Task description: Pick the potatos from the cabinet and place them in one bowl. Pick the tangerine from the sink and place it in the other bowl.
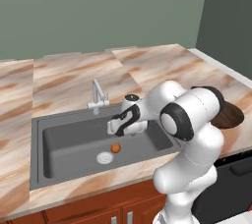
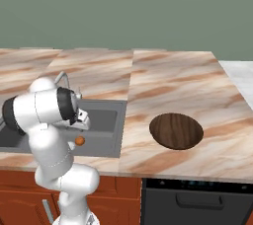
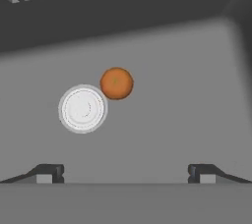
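**Desk:** Where does the fruit lie from your hand?

**Arm:** My gripper (image 1: 116, 128) hangs over the sink (image 1: 40, 134), fingers spread wide apart and holding nothing; the tangerine (image 3: 116, 83) sits on the basin floor below, a little ahead of the midpoint between my fingertips and close to centre across them; it is round, so no long axis dictates my wrist angle; I judge a mostly straight descent with a small push forward would bracket it.

**Desk:** Anything crowding it?

**Arm:** The round silver drain (image 3: 82, 108) lies just beside it, almost touching its edge; the faucet (image 1: 99, 95) stands at the back rim, well apart.

**Desk:** And the setting?

**Arm:** Dark grey basin set in a marbled tan counter (image 2: 168, 78); the dark brown bowl (image 2: 176, 131) waits on that counter to my right, well apart from the sink; plain green wall (image 2: 126, 7) behind.
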Robot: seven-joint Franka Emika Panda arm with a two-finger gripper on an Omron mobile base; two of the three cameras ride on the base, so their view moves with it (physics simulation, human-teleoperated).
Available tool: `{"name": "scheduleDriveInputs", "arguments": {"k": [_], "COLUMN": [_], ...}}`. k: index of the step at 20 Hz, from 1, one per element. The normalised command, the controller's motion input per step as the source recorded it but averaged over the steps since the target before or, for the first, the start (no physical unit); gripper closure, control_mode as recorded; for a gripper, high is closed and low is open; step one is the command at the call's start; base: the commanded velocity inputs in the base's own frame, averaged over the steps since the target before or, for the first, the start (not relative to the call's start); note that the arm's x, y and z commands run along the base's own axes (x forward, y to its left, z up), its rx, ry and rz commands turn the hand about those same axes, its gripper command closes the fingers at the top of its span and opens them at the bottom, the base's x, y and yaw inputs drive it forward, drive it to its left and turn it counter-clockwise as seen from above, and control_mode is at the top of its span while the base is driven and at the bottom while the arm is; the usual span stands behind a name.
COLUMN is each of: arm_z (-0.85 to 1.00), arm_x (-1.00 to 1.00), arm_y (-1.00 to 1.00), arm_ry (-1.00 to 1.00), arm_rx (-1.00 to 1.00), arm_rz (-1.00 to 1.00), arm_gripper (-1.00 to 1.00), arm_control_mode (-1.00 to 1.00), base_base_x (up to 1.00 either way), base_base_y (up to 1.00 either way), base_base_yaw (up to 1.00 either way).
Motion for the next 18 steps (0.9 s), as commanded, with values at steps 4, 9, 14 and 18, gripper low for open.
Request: {"name": "scheduleDriveInputs", "arguments": {"k": [4, 9, 14, 18], "arm_z": [-0.23, -0.18, -0.02, 0.0], "arm_x": [0.39, 0.46, 0.26, 0.01], "arm_y": [0.1, 0.01, 0.0, 0.04], "arm_ry": [-0.1, -0.05, 0.0, 0.0], "arm_rx": [0.0, 0.0, 0.0, 0.0], "arm_rz": [-0.06, -0.06, -0.04, -0.01], "arm_gripper": [-1.0, -1.0, -1.0, -1.0], "arm_control_mode": [-1.0, -1.0, -1.0, -1.0], "base_base_x": [0.0, 0.0, 0.0, 0.0], "base_base_y": [0.0, 0.0, 0.0, 0.0], "base_base_yaw": [0.0, 0.0, 0.0, 0.0]}}
